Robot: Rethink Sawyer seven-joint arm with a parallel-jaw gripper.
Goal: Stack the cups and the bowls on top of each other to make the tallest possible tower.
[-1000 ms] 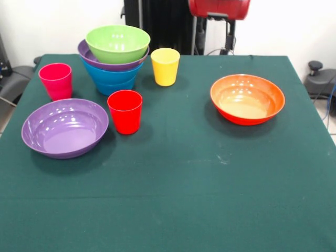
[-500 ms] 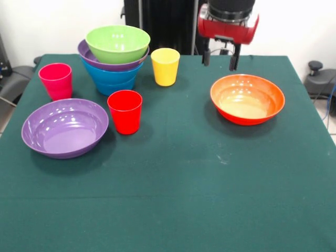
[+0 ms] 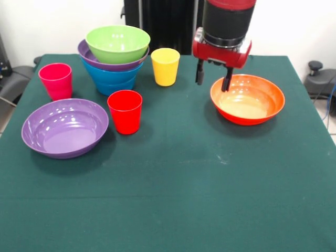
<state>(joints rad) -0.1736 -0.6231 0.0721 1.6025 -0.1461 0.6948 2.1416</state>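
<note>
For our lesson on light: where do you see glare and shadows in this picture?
Front view: white glare spots inside the green bowl and the loose purple bowl; soft shadows lie on the cloth beside the orange bowl and red cup.

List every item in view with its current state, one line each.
gripper: open, empty, fingers well above the orange bowl's left rim
orange bowl: upright, empty, alone on the table
tower: nested bowls, blue lowest, purple next, green on top
purple bowl: upright, empty, unstacked
red cup: upright, unstacked
pink cup: upright, unstacked
yellow cup: upright, unstacked
</note>
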